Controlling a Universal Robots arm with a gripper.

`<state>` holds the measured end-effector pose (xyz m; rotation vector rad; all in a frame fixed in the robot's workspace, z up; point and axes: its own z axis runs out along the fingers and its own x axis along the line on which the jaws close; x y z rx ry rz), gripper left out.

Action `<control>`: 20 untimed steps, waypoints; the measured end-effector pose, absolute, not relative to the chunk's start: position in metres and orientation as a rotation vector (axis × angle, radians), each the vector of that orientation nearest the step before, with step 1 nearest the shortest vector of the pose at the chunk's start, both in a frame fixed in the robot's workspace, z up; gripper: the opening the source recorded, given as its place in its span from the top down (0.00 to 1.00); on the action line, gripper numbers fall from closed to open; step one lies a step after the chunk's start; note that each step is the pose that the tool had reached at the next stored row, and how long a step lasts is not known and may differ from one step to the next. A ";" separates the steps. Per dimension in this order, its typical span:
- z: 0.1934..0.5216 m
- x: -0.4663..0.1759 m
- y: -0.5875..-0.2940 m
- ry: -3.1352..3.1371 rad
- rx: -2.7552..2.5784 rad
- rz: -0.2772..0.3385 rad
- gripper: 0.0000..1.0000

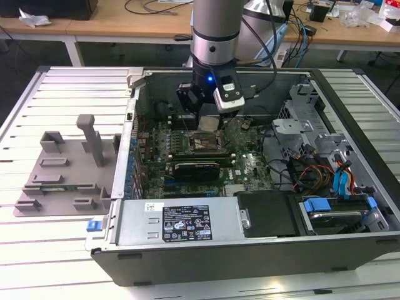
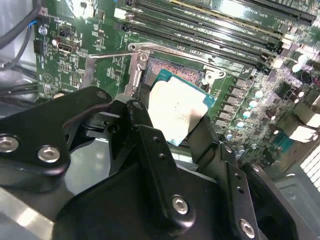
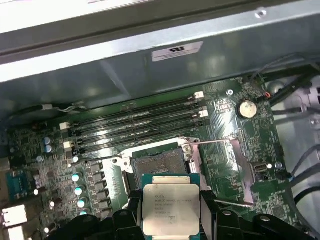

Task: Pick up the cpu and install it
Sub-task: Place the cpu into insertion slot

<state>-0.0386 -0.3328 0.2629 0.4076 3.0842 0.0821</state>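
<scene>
Gripping the cpu [image 3: 167, 205], the end effector [image 3: 170, 212] hangs near the open socket [image 3: 157, 162] beside the memory slots [image 3: 135, 122]

no legible text | black-and-white label [image 1: 187, 225] sat on power supply [image 1: 134, 220], print too small | white sticker [image 3: 177, 51] on case wall [image 3: 115, 75], marks unreadable | cpu [image 3: 171, 207] lid bore faint printed lines, unreadable

cpu [image 3: 171, 207]: square, silver lid, green rim; lid up, gripped at two opposite edges by tool [image 3: 171, 220], near open socket [image 3: 159, 162], unseated.
</scene>
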 end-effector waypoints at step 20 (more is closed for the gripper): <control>0.263 -0.039 -0.333 2.867 1.175 0.067 0.45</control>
